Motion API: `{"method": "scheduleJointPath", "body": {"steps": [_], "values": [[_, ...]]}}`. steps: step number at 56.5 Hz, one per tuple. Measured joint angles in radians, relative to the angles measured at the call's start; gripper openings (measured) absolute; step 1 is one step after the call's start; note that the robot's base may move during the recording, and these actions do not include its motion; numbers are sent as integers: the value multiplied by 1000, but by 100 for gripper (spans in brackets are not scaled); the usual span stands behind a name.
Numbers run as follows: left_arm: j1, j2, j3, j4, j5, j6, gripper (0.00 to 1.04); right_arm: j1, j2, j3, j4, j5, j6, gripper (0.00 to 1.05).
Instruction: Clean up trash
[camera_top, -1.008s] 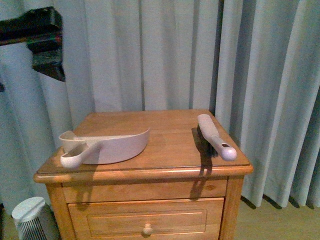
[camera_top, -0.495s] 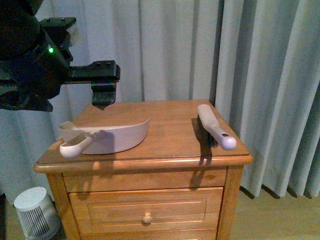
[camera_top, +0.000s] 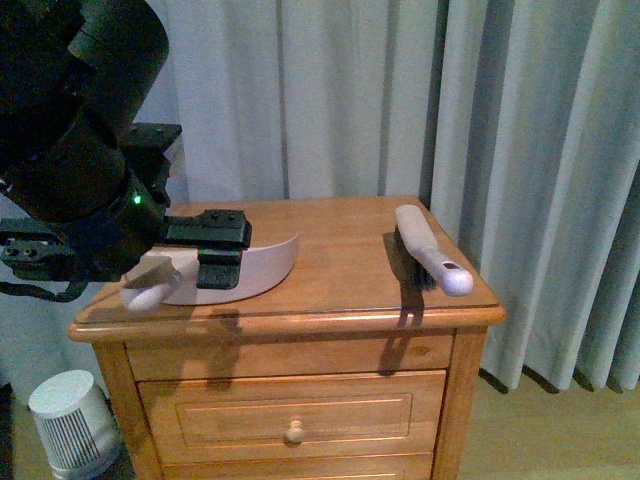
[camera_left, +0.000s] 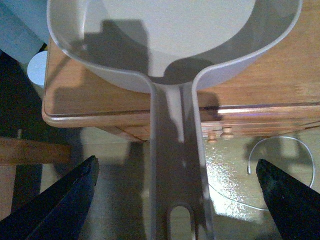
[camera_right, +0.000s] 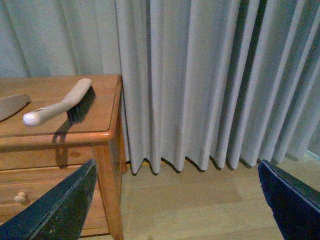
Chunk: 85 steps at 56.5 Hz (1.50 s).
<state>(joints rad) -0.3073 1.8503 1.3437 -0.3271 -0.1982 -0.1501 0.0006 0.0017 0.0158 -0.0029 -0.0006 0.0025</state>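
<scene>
Fetching the dustpan: my left jaws gape with its handle between them, right jaws gape idle, so I should close squarely next

Beige dustpan, honey-brown nightstand, pale grey curtain

I see the dustpan on the table at nine o'clock, the brush at three, and my left end effector straddling the dustpan's handle.
</scene>
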Motion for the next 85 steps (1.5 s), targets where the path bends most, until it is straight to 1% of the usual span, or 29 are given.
{"method": "scheduleJointPath", "body": {"steps": [37, 40, 46, 50, 52, 53, 55, 58, 61, 79, 85], "values": [[-1, 95, 78, -7, -4, 71, 96, 0, 0, 0, 0, 0, 0, 97], [0, 95, 80, -9, -5, 74, 90, 0, 0, 0, 0, 0, 0, 97], [2, 97, 85, -18, -5, 79, 67, 0, 0, 0, 0, 0, 0, 97], [3, 97, 85, -19, -4, 79, 56, 0, 0, 0, 0, 0, 0, 97], [3, 97, 85, -19, -4, 80, 48, 0, 0, 0, 0, 0, 0, 97], [3, 97, 85, -19, -4, 80, 47, 0, 0, 0, 0, 0, 0, 97], [3, 97, 85, -19, -4, 82, 40, 0, 0, 0, 0, 0, 0, 97], [3, 97, 85, -19, -5, 82, 32, 0, 0, 0, 0, 0, 0, 97], [4, 97, 85, -19, -4, 83, 30, 0, 0, 0, 0, 0, 0, 97], [15, 95, 85, -19, 14, 87, 29, 0, 0, 0, 0, 0, 0, 97], [24, 82, 85, 13, 26, 85, 29, 0, 0, 0, 0, 0, 0, 97]]}}
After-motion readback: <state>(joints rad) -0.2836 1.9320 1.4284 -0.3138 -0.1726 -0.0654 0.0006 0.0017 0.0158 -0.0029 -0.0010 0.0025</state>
